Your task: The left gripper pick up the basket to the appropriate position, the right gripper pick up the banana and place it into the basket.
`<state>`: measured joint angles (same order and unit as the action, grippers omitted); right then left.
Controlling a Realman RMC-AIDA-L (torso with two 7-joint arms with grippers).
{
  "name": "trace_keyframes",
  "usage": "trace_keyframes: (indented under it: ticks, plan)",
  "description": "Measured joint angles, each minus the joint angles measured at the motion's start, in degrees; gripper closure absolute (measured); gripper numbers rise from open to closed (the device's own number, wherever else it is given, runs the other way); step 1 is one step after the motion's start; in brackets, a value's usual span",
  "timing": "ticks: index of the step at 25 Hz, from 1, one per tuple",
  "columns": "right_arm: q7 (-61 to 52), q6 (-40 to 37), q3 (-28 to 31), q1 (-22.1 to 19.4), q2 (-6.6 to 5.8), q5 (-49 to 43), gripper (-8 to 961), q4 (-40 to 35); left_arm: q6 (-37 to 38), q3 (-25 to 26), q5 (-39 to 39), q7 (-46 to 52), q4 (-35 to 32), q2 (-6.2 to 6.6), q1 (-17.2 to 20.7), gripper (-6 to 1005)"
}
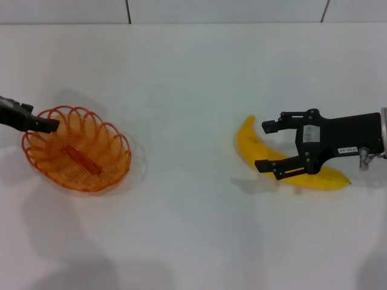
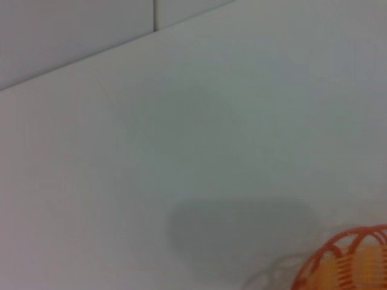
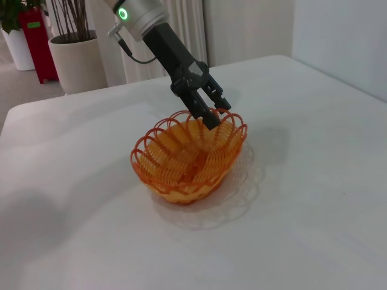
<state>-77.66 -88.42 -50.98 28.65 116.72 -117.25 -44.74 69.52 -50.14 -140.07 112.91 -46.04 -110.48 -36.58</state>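
The orange wire basket (image 1: 118, 142) stands on the white table at the left; a piece of its rim (image 2: 338, 244) shows in the left wrist view. My left gripper (image 1: 51, 125) comes in from the left edge and is open over the basket's rim (image 3: 236, 124), one finger inside and one outside, as the right wrist view shows (image 3: 215, 113). The yellow banana (image 1: 247, 140) lies flat on the table at the right. My right gripper (image 1: 262, 146) is open over the banana's middle, with one finger over it and the other beyond it.
White table (image 1: 181, 229) runs between basket and banana. A tiled wall (image 1: 230, 9) stands behind the table's far edge. In the right wrist view, potted plants (image 3: 75, 60) and a red object (image 3: 37, 36) stand on the floor beyond the table.
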Motion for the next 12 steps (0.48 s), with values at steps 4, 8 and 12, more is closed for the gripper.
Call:
trace_keyframes:
  ticks: [4,8,12]
  plan:
    - [-0.3,0.0,-0.1,0.1,0.00,0.0,62,0.0,-0.8,-1.4,-0.1,-0.4,0.0,-0.60,0.0,227]
    - [-0.3,0.0,-0.1,0.1,0.00,0.0,62,0.0,-1.7,-2.1,-0.6,-0.4,0.3,-1.10,0.0,228]
    - [-0.4,0.0,-0.1,0.2,0.00,0.0,62,0.0,-2.2,-2.1,-1.2,-0.4,1.0,-1.27,-0.2,229]
